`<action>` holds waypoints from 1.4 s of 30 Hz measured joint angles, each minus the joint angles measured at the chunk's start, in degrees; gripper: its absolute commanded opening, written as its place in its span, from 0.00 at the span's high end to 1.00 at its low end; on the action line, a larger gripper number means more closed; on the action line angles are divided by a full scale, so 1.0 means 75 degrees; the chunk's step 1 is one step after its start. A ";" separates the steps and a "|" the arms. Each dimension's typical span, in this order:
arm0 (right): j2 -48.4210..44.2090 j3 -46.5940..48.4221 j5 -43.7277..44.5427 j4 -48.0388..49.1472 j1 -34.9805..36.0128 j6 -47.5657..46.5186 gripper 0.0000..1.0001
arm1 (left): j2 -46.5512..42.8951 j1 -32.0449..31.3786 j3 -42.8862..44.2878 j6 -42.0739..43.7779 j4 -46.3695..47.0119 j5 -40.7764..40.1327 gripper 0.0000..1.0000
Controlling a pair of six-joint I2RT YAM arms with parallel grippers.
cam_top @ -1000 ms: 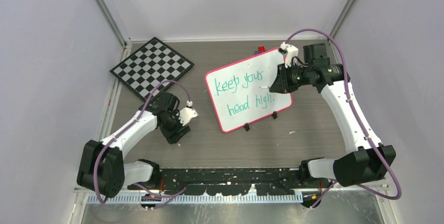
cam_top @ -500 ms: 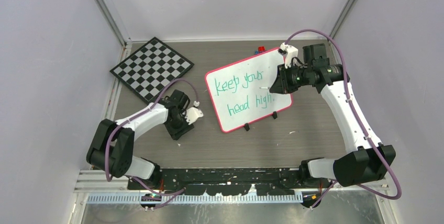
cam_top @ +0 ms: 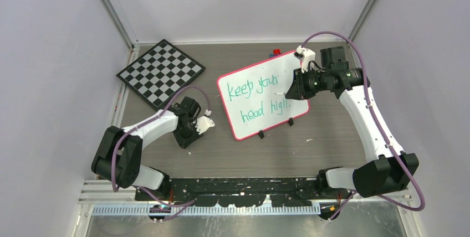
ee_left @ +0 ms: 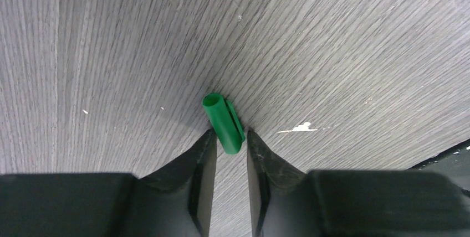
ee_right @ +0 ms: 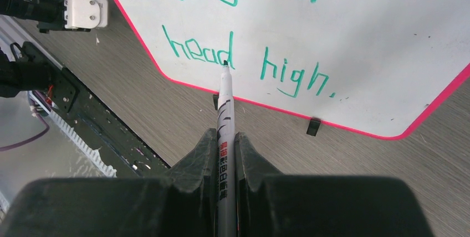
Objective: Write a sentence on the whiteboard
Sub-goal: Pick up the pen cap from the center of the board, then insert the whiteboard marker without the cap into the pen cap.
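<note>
Left gripper low over grey wood-grain tabletop; jaws narrow, flanking near end of small green plastic marker cap; firm pinch not confirmable; cap's long axis runs away from the jaws. Farther: right gripper clamps white marker pen, tip leftward over pink-rimmed glossy whiteboard; green handwritten sentence reads complete; capping judged next.
</note>
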 measured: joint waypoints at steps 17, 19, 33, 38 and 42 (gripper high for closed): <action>0.0000 -0.0434 -0.1055 0.0114 0.0015 0.0822 1.00 | -0.1559 -0.0108 0.1515 0.0006 -0.1309 0.1635 1.00; 0.0000 -0.0507 -0.1294 0.0169 0.0076 0.1052 1.00 | -0.1786 -0.0297 0.2066 0.0009 -0.1632 0.1929 1.00; -0.0020 -0.0525 -0.2314 0.0796 0.1684 0.2244 1.00 | -0.0644 -0.2011 0.5260 -0.0020 -0.2754 0.2967 1.00; -0.0017 -0.0525 -0.2547 0.0906 0.1932 0.2495 1.00 | -0.0323 -0.2378 0.5563 0.0003 -0.2873 0.3042 1.00; -0.0017 -0.0554 -0.2771 0.1081 0.2087 0.2684 1.00 | -0.0300 -0.2559 0.5680 0.0003 -0.2891 0.3083 1.00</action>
